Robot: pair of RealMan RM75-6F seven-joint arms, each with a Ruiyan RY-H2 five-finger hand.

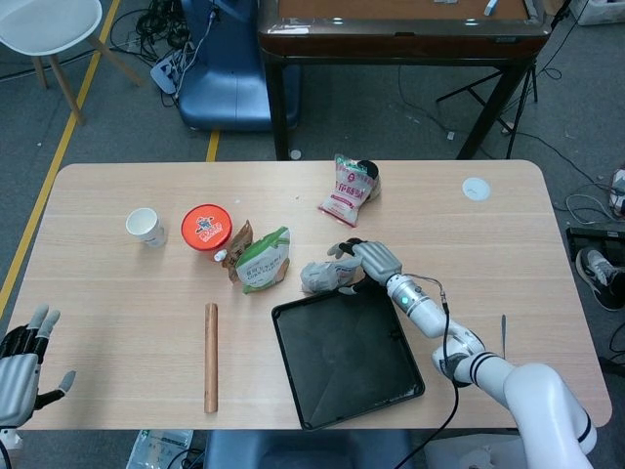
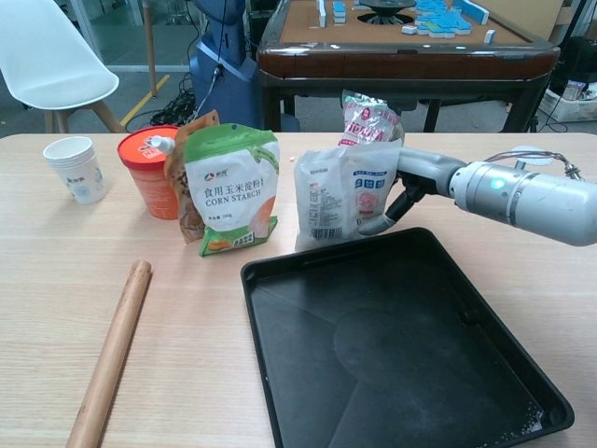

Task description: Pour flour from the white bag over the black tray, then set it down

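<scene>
The white flour bag (image 1: 320, 276) (image 2: 340, 191) stands upright on the table just beyond the far edge of the black tray (image 1: 342, 352) (image 2: 401, 345). My right hand (image 1: 369, 262) (image 2: 420, 177) is at the bag's right side. Its fingers reach behind the bag and its thumb (image 2: 378, 224) lies against the bag's lower front corner. The fingers behind the bag are hidden in the chest view. My left hand (image 1: 20, 366) hangs off the table's near left corner, fingers spread and holding nothing.
Left of the flour bag stand a green corn starch bag (image 1: 264, 259) (image 2: 231, 191), a brown pouch (image 1: 237, 244), a red tub (image 1: 206, 226) and a paper cup (image 1: 145, 226). A rolling pin (image 1: 210, 357) lies left of the tray. A pink bag (image 1: 347, 191) stands further back.
</scene>
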